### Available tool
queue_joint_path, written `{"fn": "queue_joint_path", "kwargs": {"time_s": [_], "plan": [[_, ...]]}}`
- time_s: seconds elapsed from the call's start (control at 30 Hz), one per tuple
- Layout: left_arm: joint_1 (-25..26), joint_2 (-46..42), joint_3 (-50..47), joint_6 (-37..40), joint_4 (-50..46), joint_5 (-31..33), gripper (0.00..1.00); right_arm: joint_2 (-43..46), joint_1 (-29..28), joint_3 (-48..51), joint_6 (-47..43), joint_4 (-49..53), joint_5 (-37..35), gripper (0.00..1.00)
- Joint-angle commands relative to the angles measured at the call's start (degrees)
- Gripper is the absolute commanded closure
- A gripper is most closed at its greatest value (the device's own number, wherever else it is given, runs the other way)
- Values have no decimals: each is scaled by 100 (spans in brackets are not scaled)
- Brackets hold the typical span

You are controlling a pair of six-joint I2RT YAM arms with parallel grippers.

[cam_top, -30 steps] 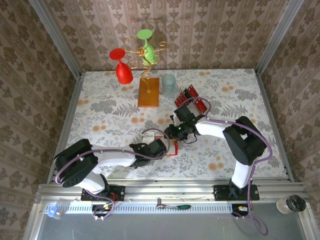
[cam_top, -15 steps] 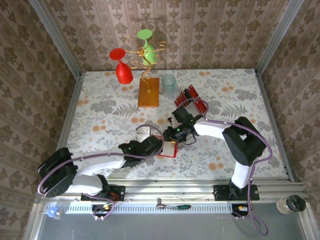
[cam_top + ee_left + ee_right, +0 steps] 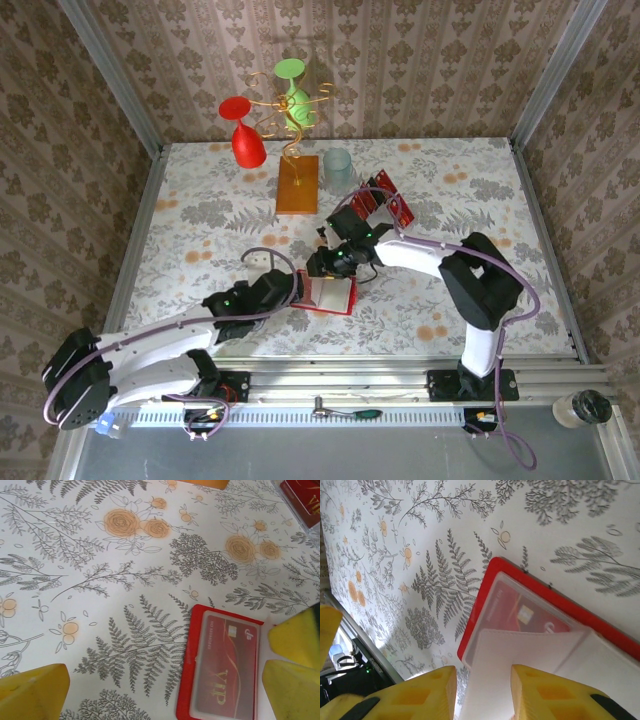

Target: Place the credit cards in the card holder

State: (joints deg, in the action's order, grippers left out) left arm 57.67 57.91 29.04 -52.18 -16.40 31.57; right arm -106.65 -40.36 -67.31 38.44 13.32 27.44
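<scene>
Left pincer point(image 3: 297, 290) has advanced, wide open; right pincer point(image 3: 322, 264) grips card holder point(image 3: 187, 670) flap.

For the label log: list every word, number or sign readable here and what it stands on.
"VIP": gold letters on the credit card in the card holder.
"VI", cut by the frame edge: on the second card, top right of the left wrist view.
Small pale print along the credit card's edge: too small to read.

table point(image 3: 200, 240): floral cloth | far edge, centre: orange block point(image 3: 297, 184) bearing gold wire stand point(image 3: 283, 125); red glass point(image 3: 245, 140) and green glass point(image 3: 296, 100) hung inverted | touching block's right side: pale cup point(image 3: 337, 170), upright | rail point(image 3: 400, 413) below near edge: screwdriver point(image 3: 360, 412)
</scene>
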Motion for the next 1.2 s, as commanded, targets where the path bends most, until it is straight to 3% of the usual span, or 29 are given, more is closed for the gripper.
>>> {"fn": "queue_joint_path", "kwargs": {"time_s": [0.0, 0.33, 0.83, 0.93, 1.07, 1.17], "plan": [[-85, -200, -138, 121, -247, 122, 0, -430, -129, -216, 192, -101, -37, 65], [-133, -213, -224, 115, -201, 68, 0, -774, -170, -436, 305, -344, 7, 65], [-133, 202, -118, 158, -8, -55, 0, 148, 28, 175, 243, -369, -37, 66], [-133, 253, -96, 173, 24, -63, 0, 283, 37, 456, 232, -415, -72, 71], [-133, 299, -91, 171, 58, -74, 0, 235, 37, 724, 247, -560, -74, 88], [-133, 317, -88, 182, 67, -80, 0, 103, 28, 803, 311, -726, -36, 94]]}}
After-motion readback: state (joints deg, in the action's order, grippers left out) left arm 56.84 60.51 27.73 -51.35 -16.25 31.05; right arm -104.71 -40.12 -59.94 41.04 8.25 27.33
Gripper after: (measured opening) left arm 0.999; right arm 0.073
